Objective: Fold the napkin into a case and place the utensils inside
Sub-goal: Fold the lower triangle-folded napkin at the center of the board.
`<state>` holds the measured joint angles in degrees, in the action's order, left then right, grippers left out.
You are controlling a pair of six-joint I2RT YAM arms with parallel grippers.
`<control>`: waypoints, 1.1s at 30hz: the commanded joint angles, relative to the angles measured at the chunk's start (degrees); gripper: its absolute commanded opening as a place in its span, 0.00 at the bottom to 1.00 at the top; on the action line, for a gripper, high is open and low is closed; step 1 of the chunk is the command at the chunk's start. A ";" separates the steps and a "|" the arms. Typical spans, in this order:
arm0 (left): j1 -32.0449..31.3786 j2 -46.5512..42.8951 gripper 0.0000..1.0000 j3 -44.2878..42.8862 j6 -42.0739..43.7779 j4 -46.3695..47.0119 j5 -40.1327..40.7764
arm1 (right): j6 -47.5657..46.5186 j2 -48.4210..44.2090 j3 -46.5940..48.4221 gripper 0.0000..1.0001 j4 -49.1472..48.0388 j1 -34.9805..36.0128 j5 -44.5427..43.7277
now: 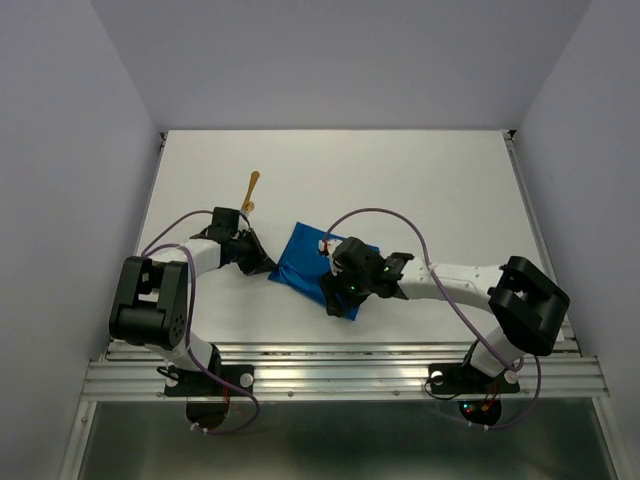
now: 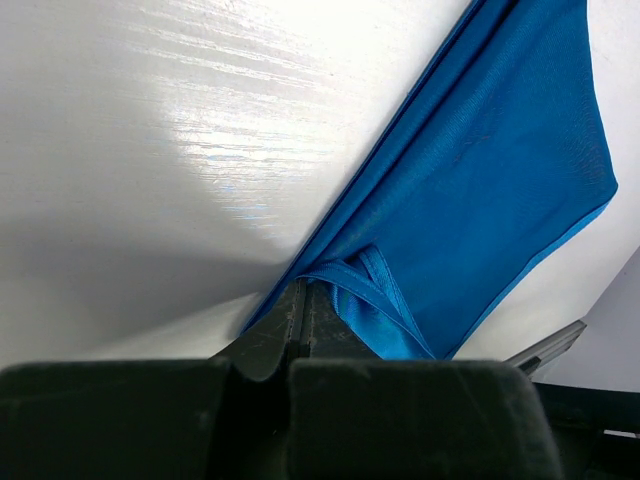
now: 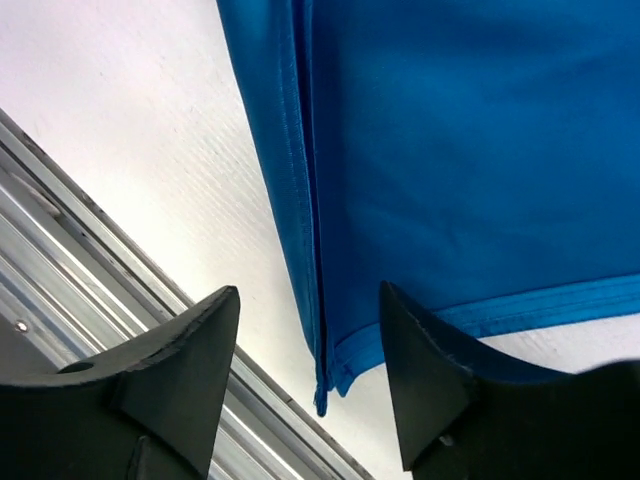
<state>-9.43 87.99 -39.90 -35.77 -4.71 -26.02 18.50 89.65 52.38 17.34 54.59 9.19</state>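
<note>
White table (image 1: 400, 180), blue napkin (image 1: 305, 260), golden utensil (image 1: 252, 192)

Soft, even light fills the overhead view; the white worktop (image 1: 400, 180) is bright and the arms cast only faint, short shadows. In the left wrist view, streaky glare whitens the worktop near the top, and grey shade deepens toward the left gripper (image 2: 300, 305), which is dark and blurred. The napkin (image 2: 480, 200) shows a stitched hem. In the right wrist view the worktop is nearly washed out, and the right gripper (image 3: 308, 300) is black and soft-edged.
</note>
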 commanded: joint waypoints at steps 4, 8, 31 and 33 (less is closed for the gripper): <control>-0.32 -0.18 0.00 -1.85 1.40 -0.04 0.09 | -1.01 1.58 0.00 0.42 -1.96 0.96 -4.79; -0.32 -0.36 0.00 -2.20 1.67 -0.39 -0.17 | -1.71 1.06 1.41 0.10 -1.00 0.96 -6.73; -0.32 -0.01 0.00 -6.86 3.86 -3.90 1.32 | -13.31 7.65 13.36 0.01 9.46 -9.05 16.81; -0.32 -0.01 0.00 -7.12 4.04 -4.17 1.50 | -13.75 7.82 13.45 0.01 9.46 -10.89 21.02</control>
<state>-9.43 88.05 -44.40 -33.26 -7.79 -24.93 7.07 97.01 63.59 24.91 46.13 21.10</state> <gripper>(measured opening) 0.022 0.021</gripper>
